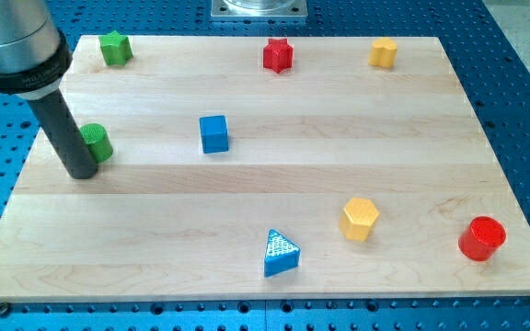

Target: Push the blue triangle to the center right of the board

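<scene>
The blue triangle lies near the view's bottom edge of the wooden board, a little right of the middle. My tip rests on the board at the view's left, far from the triangle. The tip is right beside a green cylinder, which the rod partly hides.
A blue cube sits left of the middle. A yellow hexagon is right of the triangle and a red cylinder at the bottom right. A green star, red star and yellow heart line the top.
</scene>
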Robot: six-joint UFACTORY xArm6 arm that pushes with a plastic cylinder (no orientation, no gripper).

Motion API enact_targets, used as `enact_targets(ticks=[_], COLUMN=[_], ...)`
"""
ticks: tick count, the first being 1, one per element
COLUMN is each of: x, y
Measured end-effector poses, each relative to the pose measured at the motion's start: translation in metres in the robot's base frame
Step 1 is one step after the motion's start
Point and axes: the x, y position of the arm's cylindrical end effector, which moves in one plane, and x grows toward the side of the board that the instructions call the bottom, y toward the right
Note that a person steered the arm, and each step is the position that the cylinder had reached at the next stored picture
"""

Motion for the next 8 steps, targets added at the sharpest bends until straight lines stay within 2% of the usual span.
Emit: enact_targets(ticks=[3,6,7,8], x=[0.028,-0.017,-0.014,0.051], y=[0.059,0.059,0.058,0.077])
